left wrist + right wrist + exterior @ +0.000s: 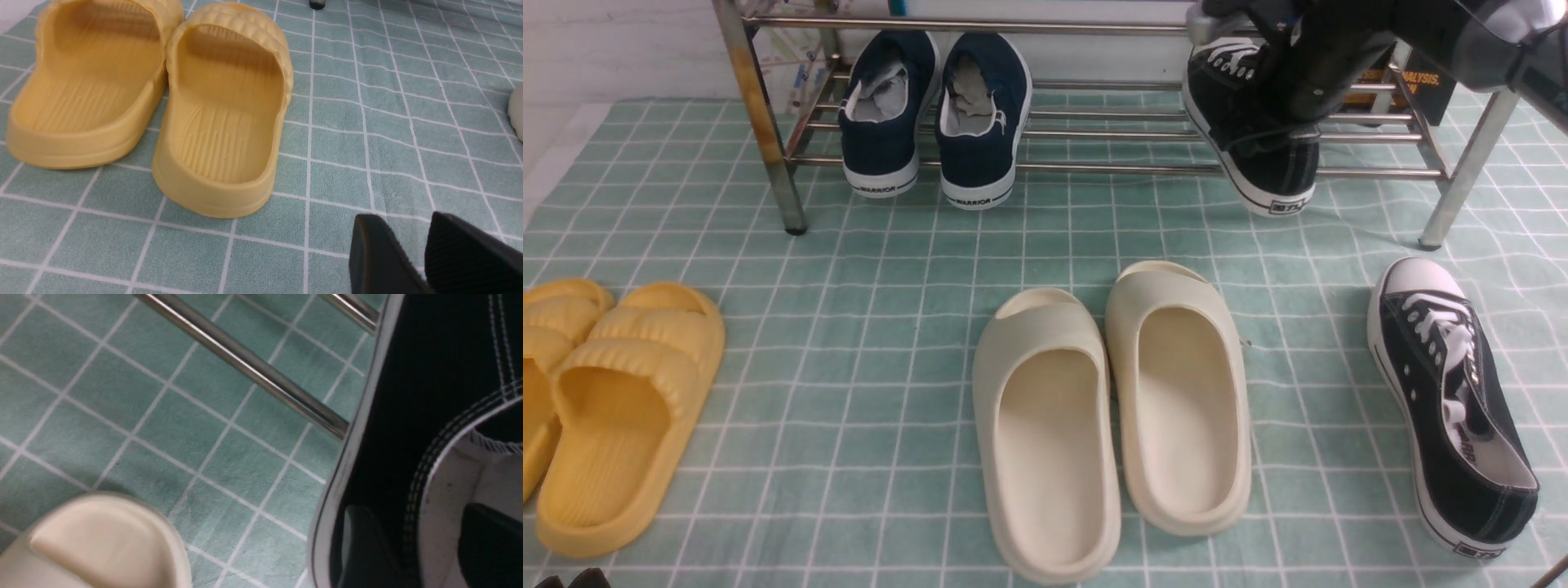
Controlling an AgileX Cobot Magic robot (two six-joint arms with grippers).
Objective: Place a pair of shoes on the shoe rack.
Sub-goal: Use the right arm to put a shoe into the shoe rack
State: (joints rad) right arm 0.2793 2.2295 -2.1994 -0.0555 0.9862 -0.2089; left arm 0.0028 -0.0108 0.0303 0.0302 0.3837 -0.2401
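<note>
- Right gripper is opening at the sneaker, with one finger outside the side wall and the other inside by the lining.
- That sneaker sits tilted at the rack, heel jutting past the front bar. The arm hides much of it, so whether the sole truly rests on the bars is hard to tell.
- Below those jaws and nearer the robot, the second sneaker lies on the cloth, off the rack, near its front leg.
- Left of those jaws, navy shoes are on the rack, and cream slides are on the cloth.
- Left gripper has its fingers parted with nothing between them, low over the cloth, yellow slides just ahead.
</note>
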